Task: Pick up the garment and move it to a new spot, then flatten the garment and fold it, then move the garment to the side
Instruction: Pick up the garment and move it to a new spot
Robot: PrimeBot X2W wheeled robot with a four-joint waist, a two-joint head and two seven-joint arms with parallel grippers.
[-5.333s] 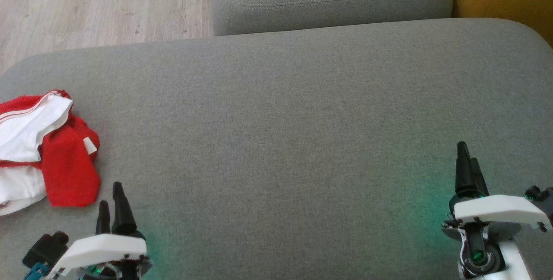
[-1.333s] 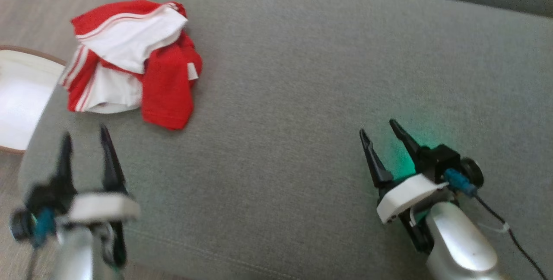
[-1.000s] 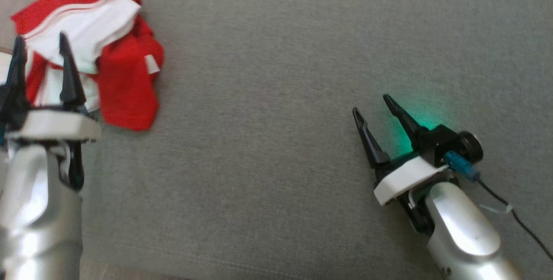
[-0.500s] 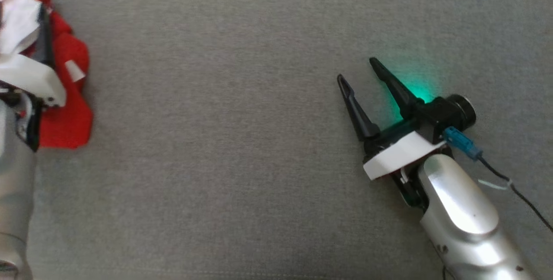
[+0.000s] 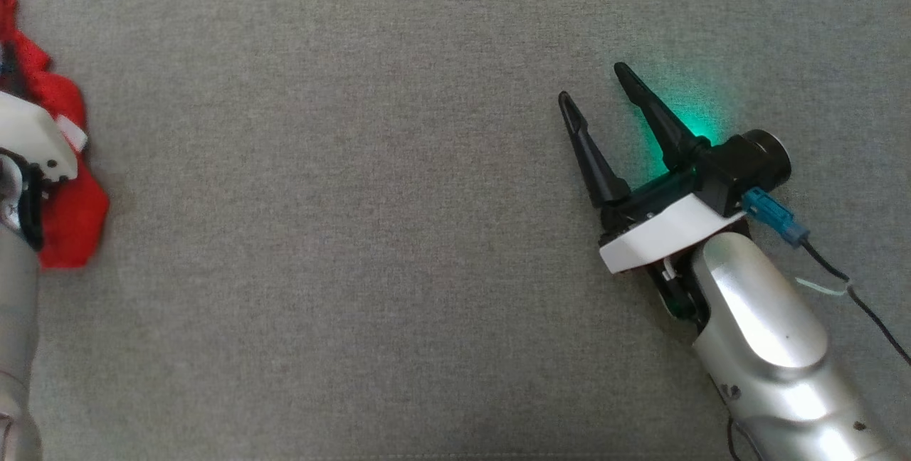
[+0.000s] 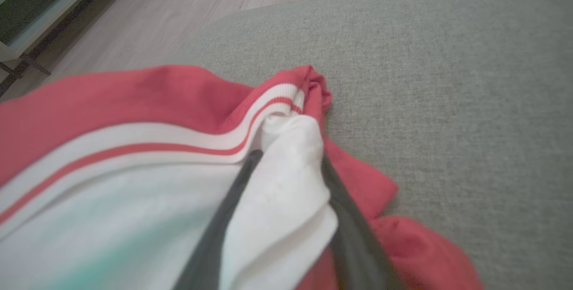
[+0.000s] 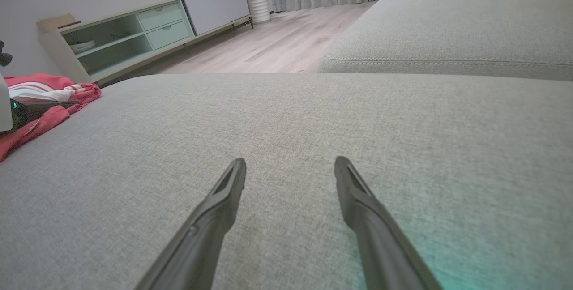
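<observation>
Lying bunched at the 9 o'clock edge of the head view, the red and white garment point(image 5: 67, 205) rests on a grey sofa cushion point(image 5: 356, 233), partly hidden by the white wrist housing of the left arm. Seen from the left wrist, the left gripper point(image 6: 290, 158) has its two dark fingers point(image 6: 224, 218) on either side of a raised white fold, and both touch the cloth. The jaws stand narrower than the other gripper's, but whether they pinch the fold firmly I cannot tell. A red edge with white stripes curves from 9 o'clock toward 12 o'clock of the fold, and more red cloth lies at 4 o'clock of it.

The right gripper point(image 5: 593, 83) lies toward 3 o'clock in the head view, well apart from the garment, its fingers pointing to 11 o'clock. Its jaws are spread wide with nothing between them, low above bare cushion. A green glow point(image 5: 687, 116) falls on the fabric at 4 o'clock of the fingertips. A blue connector point(image 5: 772, 213) and dark cable point(image 5: 854, 297) sit at 4 o'clock of the gripper.

From the right wrist, a second cushion point(image 7: 447, 21) lies at 1 o'clock, wooden floor point(image 7: 277, 44) at 12 o'clock, and a low shelf unit point(image 7: 134, 30) at 10 o'clock.
</observation>
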